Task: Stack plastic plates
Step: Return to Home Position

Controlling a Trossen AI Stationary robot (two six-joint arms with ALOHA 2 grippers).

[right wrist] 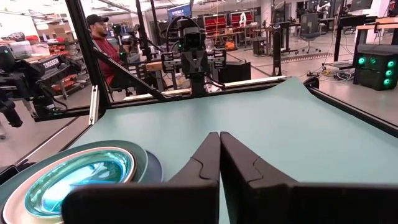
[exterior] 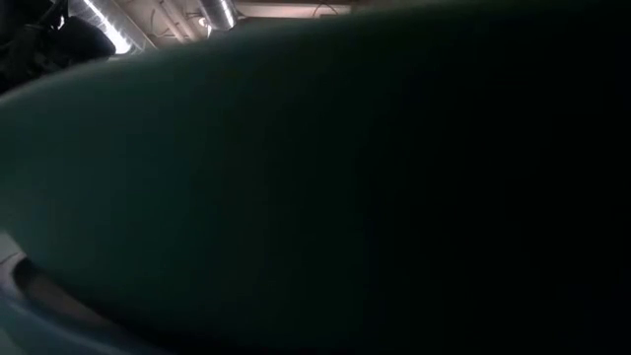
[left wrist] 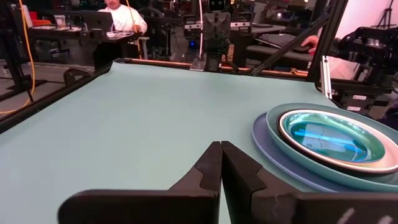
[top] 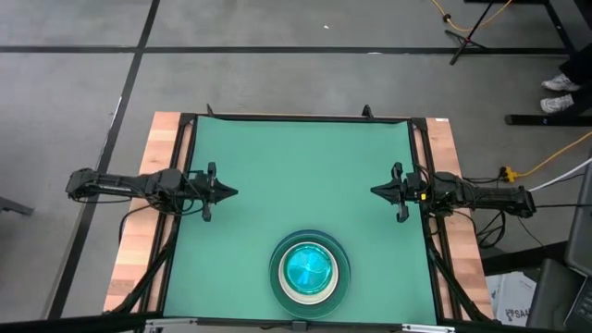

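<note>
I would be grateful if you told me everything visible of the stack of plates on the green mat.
The stack of plates is one neat, level pile of round, glossy plastic plates, nested with the widest lowest. A translucent cyan plate lies on top; under it show a white rim, then a wider teal-green plate and a blue plate at the bottom. It rests on the green mat, near the mat's edge at the bottom of the high view, roughly centred. Nothing else touches it.
</note>
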